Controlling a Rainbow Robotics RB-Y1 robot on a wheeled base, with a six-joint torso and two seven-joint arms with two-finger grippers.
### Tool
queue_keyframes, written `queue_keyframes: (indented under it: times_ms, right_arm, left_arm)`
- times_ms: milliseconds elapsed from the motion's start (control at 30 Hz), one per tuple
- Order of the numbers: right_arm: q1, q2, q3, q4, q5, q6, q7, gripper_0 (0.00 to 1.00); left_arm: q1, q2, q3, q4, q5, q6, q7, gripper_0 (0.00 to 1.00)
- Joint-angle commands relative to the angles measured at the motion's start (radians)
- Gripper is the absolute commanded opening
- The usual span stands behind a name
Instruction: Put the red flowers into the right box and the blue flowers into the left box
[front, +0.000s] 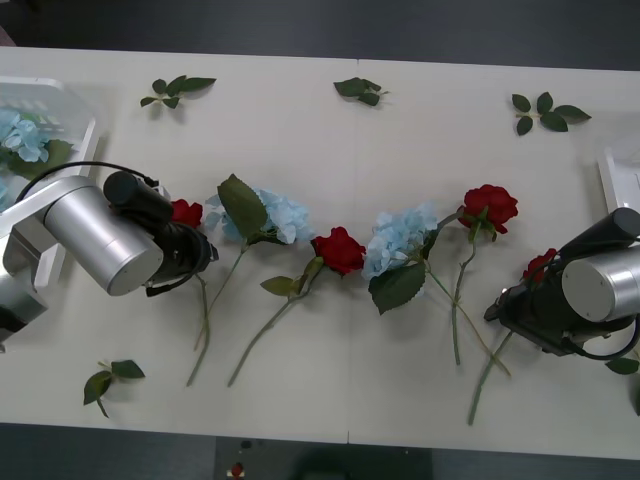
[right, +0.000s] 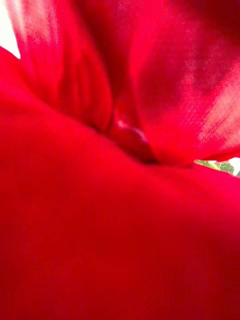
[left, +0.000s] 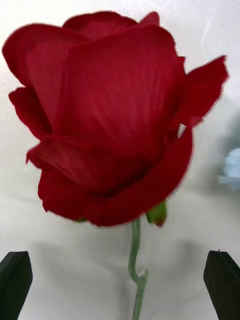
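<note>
Several red flowers and two blue flowers lie in a row across the table. My left gripper (front: 196, 250) hovers over the leftmost red rose (front: 186, 211); in the left wrist view that rose (left: 110, 115) lies ahead of the open gripper (left: 120, 272), its stem running between the black fingertips (left: 15, 280). My right gripper (front: 515, 305) sits right at the rightmost red rose (front: 540, 264), whose petals (right: 120, 160) press close to the right wrist camera. The left box (front: 85, 110) at the far left holds blue flowers (front: 22, 135). An edge of the right box (front: 612, 178) shows at the far right.
Between the arms lie a blue hydrangea (front: 282, 214), a red rose (front: 340, 250), another hydrangea (front: 400, 238) and a rose (front: 490, 206), stems pointing to the near edge. Loose leaf sprigs (front: 176, 90) (front: 360, 90) (front: 545, 110) (front: 110, 378) are scattered about.
</note>
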Motion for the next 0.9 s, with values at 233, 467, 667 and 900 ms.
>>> queue_keyframes:
  times_ms: [233, 467, 667, 900]
  right_arm:
    - [-0.020, 0.012, 0.002, 0.006, 0.013, -0.023, 0.082, 0.08]
    - [-0.021, 0.012, 0.001, 0.006, 0.014, -0.023, 0.088, 0.00]
    - [-0.027, 0.012, -0.001, 0.006, 0.019, -0.023, 0.092, 0.00]
    - [-0.034, 0.000, -0.064, -0.052, 0.017, 0.009, 0.100, 0.00]
  left_arm:
    - [-0.095, -0.037, -0.041, 0.070, -0.034, -0.011, 0.035, 1.00]
    - [-0.093, -0.029, -0.062, 0.070, -0.033, -0.011, 0.038, 0.92]
    - [-0.093, -0.017, -0.078, 0.070, -0.031, -0.013, 0.038, 0.92]
    - [-0.095, -0.015, -0.093, 0.072, -0.025, -0.013, 0.048, 0.92]
